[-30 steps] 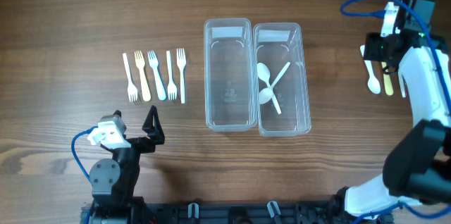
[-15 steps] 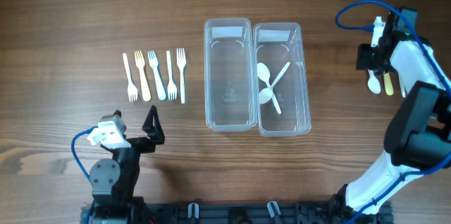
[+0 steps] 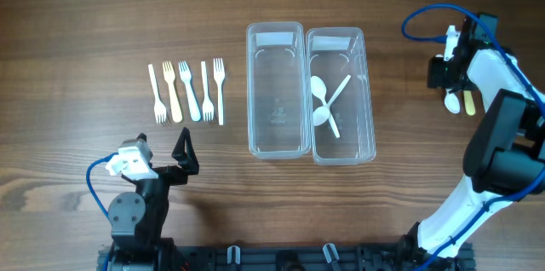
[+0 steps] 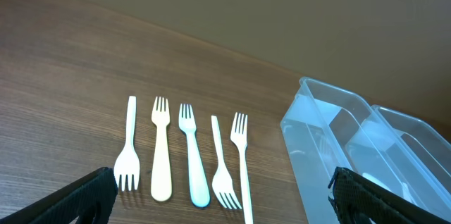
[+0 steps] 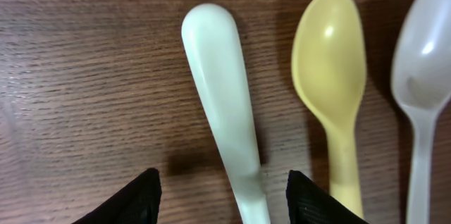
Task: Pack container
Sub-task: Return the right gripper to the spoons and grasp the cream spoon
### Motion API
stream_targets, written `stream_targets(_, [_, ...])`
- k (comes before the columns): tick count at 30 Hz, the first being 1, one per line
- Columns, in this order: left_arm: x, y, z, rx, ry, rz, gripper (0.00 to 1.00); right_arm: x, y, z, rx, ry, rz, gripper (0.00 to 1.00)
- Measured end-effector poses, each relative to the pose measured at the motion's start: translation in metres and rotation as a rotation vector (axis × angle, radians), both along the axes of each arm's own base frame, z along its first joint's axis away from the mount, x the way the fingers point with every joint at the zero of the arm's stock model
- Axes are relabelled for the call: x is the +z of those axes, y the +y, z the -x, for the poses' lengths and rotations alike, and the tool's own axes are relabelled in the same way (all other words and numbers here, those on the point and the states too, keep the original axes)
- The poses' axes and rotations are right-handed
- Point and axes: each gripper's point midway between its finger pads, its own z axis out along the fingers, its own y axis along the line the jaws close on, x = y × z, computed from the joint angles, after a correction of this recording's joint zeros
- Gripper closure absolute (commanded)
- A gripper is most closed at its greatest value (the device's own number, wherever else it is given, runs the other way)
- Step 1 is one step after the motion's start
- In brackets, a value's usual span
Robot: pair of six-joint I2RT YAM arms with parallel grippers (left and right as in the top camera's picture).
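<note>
While the two clear containers sit side by side in the middle of the desk, touching along their long walls, only the right container [image 3: 368,92] has cutlery in it: two white spoons [image 3: 324,100] lying crossed. The left container [image 3: 276,32] stands just beside it, on the side toward the forks.

Near the desk's right edge, the right gripper [image 5: 225,197] hangs low over a row of loose spoons. Its jaws are partly open and straddle the white spoon [image 5: 222,104] without pinching it. A yellow spoon [image 5: 331,62] lies just beside the white one, close to one fingertip [image 5: 320,199], and a pale grey spoon [image 5: 423,76] lies beyond it.

Toward the desk's left side, five forks [image 3: 186,92] lie in a neat row, well apart from the containers. The left gripper [image 4: 225,206] rests near the front edge with its jaws spread wide, holding nothing.
</note>
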Motion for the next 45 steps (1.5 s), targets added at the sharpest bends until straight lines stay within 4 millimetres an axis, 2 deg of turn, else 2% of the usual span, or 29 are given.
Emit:
stream_targets(9, [0.0,0.0,0.0,0.0,0.0,0.0,0.0,-0.006,0.0,0.0,0.009,0.007,-0.006,0.61])
stream_targets(16, [0.0,0.0,0.0,0.0,0.0,0.0,0.0,-0.006,0.001,0.001,0.009,0.014,-0.009,0.62])
stream_targets(19, [0.0,0.0,0.0,0.0,0.0,0.0,0.0,-0.006,0.002,0.004,0.004,0.025,-0.014,0.57])
stream_targets(25, [0.0,0.0,0.0,0.0,0.0,0.0,0.0,-0.007,0.003,0.012,-0.019,0.06,-0.031,0.57])
stream_targets(29, [0.0,0.0,0.0,0.0,0.0,0.0,0.0,-0.007,0.004,0.014,-0.026,0.068,-0.037,0.73])
stream_targets(32, [0.0,0.0,0.0,0.0,0.0,0.0,0.0,-0.008,0.005,0.015,-0.04,0.068,-0.044,0.92])
stream_targets(33, [0.0,0.0,0.0,0.0,0.0,0.0,0.0,-0.008,0.005,0.015,-0.042,0.069,-0.047,0.95])
stream_targets(45, [0.0,0.0,0.0,0.0,0.0,0.0,0.0,-0.008,0.019,0.007,-0.046,0.022,-0.151,0.96])
